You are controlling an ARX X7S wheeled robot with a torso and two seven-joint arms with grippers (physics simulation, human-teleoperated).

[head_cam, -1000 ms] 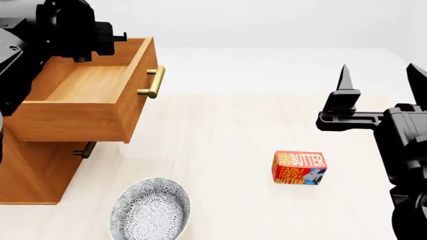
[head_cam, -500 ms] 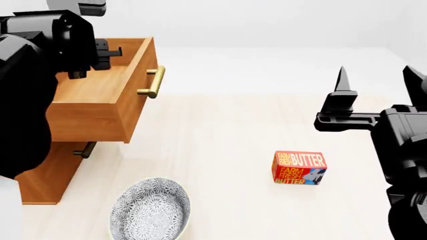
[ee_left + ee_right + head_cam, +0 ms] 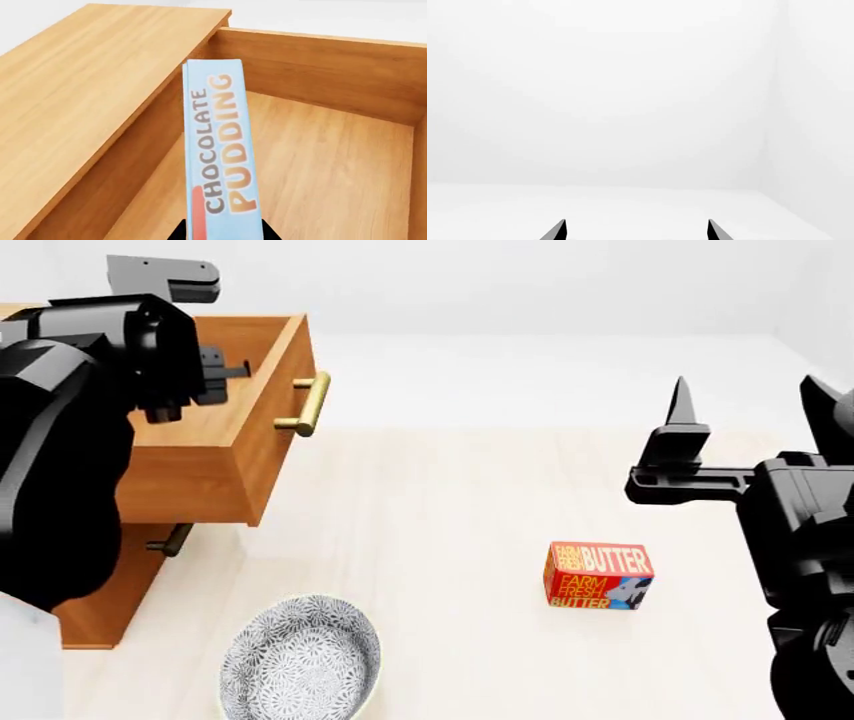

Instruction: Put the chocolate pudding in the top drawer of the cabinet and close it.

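In the left wrist view my left gripper (image 3: 221, 233) is shut on the chocolate pudding (image 3: 219, 150), a thin light-blue box with brown and orange lettering. I hold it on edge over the inside of the open top drawer (image 3: 320, 70), next to the cabinet top (image 3: 73, 85). In the head view the left gripper (image 3: 220, 370) is over the pulled-out top drawer (image 3: 187, 485) of the cabinet (image 3: 120, 600), and the arm hides the pudding. The drawer's brass handle (image 3: 306, 405) faces right. My right gripper (image 3: 754, 400) is open and empty, raised at the right; in its wrist view (image 3: 636, 230) it faces only white background.
A red-and-yellow butter box (image 3: 598, 576) stands on the pale table at centre right. A patterned grey bowl (image 3: 300, 658) sits near the front, below the drawer. The lower drawer's handle (image 3: 171, 538) shows under the open top drawer.
My left arm has swung nearer and lower over the open drawer, covering more of it. My right gripper has drifted slightly left.
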